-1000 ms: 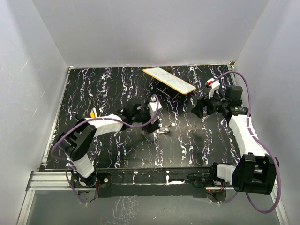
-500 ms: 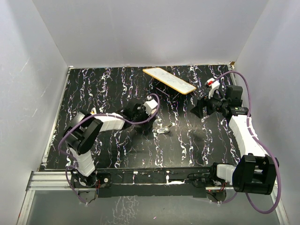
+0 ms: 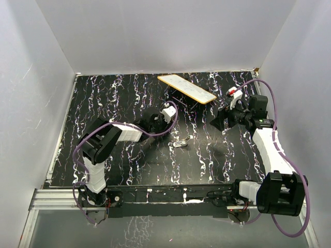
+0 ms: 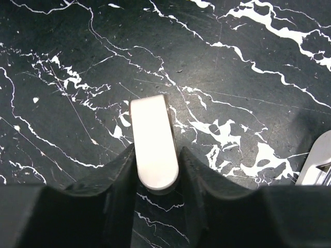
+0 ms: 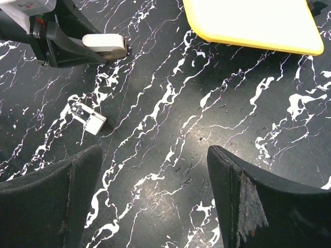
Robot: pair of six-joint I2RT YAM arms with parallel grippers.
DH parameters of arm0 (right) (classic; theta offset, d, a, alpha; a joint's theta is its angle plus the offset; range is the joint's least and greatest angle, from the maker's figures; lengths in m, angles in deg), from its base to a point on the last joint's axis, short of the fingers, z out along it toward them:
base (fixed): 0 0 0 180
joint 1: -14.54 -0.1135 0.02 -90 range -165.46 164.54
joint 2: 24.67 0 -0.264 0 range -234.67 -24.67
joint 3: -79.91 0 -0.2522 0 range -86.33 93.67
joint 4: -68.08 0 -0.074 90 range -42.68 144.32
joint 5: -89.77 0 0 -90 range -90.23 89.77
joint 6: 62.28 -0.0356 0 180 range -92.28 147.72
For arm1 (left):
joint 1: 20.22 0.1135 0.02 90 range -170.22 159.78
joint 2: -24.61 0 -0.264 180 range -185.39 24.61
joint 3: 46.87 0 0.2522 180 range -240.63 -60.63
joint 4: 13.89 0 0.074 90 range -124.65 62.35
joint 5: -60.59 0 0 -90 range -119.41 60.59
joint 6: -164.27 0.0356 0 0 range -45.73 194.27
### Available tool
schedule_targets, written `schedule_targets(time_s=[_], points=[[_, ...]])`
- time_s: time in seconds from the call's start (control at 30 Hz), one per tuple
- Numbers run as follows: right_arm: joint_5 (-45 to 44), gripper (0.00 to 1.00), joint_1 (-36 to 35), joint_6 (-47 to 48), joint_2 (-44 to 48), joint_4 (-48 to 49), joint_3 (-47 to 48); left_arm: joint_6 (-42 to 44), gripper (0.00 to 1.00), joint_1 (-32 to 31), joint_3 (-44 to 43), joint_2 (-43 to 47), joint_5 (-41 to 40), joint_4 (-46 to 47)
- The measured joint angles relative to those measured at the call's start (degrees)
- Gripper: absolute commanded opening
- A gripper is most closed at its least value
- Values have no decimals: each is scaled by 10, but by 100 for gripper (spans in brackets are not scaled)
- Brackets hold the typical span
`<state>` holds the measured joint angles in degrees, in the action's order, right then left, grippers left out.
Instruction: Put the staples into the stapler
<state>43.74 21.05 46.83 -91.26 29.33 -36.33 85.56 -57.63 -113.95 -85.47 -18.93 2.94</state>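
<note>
The stapler (image 3: 181, 142) lies on the black marbled table, a small silver-white piece; it also shows in the right wrist view (image 5: 89, 118) and at the right edge of the left wrist view (image 4: 316, 166). My left gripper (image 3: 164, 118) (image 4: 158, 170) sits up and left of it. Its jaws are shut on a white, round-ended oblong piece (image 4: 152, 142) (image 5: 104, 44) resting low on the table. I cannot make out any staples. Over the right side of the table my right gripper (image 3: 221, 121) (image 5: 155, 196) hangs open, with only bare table between its fingers.
A long flat white board with a yellow edge (image 3: 187, 89) (image 5: 253, 23) lies at the back centre of the table. White walls enclose the table on three sides. The left arm's purple cable loops over the table's left half.
The left gripper has drawn back from beside the stapler toward the rear left, and its jaws have closed around the white oblong piece. The stapler and the right arm have stayed put.
</note>
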Motion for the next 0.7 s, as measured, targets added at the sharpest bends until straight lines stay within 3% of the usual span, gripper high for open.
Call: schedule_targets(time_s=[0.2,0.3,0.47,0.7], points=[[12,85,0,0,-9,0,0,12,0,0,-5,1,7,-15],[35,82,0,5,-26,0,4,45,0,7,-13,15,45,-63],[89,79,-22,42,-69,2,21,122,0,45,-68,43,203,-243],[159,77,-143,89,-125,29,51,247,0,69,-183,104,371,-471]])
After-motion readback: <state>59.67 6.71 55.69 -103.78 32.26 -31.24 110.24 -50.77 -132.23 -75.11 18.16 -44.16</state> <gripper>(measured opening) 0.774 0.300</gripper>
